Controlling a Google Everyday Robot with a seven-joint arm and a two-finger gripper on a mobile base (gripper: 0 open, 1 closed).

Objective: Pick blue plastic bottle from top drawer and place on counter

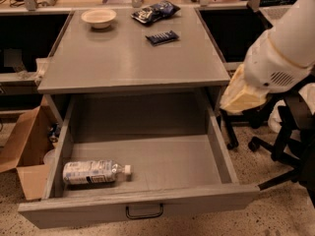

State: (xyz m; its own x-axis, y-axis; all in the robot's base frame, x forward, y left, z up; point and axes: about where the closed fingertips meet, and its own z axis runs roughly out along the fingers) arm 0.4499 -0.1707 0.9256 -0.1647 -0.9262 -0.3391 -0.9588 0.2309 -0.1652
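Note:
The blue plastic bottle [93, 172] lies on its side in the front left corner of the open top drawer [142, 208], white cap pointing right. The drawer is pulled out, with its black handle [144, 212] at the front. The grey counter [128, 58] is above it. My white arm [280, 48] with a cream-coloured gripper [243, 95] reaches in from the right, beside the counter's right edge and above the drawer's right side. My gripper itself is in view.
On the counter's far end sit a white bowl [98, 17] and two dark blue snack bags [155, 11] [162, 37]. An open cardboard box [24, 151] stands on the floor at the left. A black office chair [285, 132] stands at the right.

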